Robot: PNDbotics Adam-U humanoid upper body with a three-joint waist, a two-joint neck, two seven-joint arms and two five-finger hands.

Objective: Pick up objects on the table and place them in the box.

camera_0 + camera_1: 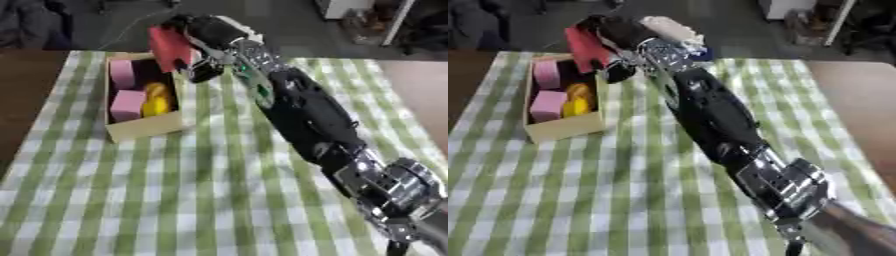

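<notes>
My right arm reaches from the lower right across the table to the far left. Its hand (pixel 206 36) is shut on a red block (pixel 169 47), held tilted above the far right corner of the cardboard box (pixel 144 127). Inside the box lie two pink blocks (pixel 128 104) and a yellow object (pixel 157 100). The left hand does not show in either view.
A green and white checked cloth (pixel 175 190) covers the table. The box stands near the cloth's far left side. Bare brown tabletop (pixel 859 100) shows at the right edge. Dark clutter and a white cabinet stand beyond the far edge.
</notes>
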